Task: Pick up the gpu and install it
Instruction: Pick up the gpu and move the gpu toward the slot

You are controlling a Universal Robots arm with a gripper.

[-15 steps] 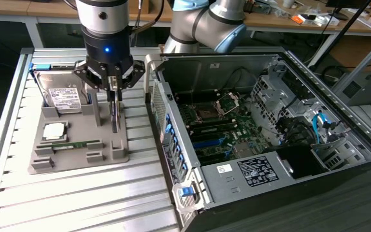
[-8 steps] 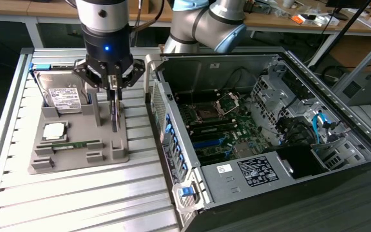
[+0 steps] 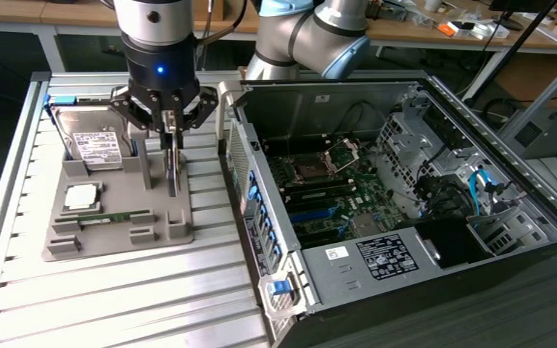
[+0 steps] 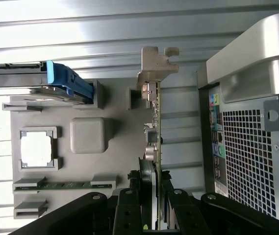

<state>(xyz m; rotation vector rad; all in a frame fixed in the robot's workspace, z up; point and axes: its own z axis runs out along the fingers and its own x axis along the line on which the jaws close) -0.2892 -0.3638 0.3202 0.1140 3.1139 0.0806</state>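
So we've got one claw (image 3: 171,138) half-closed, gripping the one gpu (image 3: 173,174) on edge over the tray (image 3: 114,235) with one hard drive (image 3: 95,141), one memory stick (image 3: 104,216), one chip (image 3: 82,194).

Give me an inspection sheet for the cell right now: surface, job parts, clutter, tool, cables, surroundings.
Surface: ribbed metal table carrying a gray parts holder; open computer case beside it, on the exterior view's right.
Job's things: gpu upright on edge at the holder; cannot tell if it is clear of its slot.
Clutter: hard drive, processor chip and memory stick sit in the holder.
Grippers: tool closed on the gpu's upper edge.
Cables: blue cable inside the case.
Surroundings: workbench behind, small items on it.
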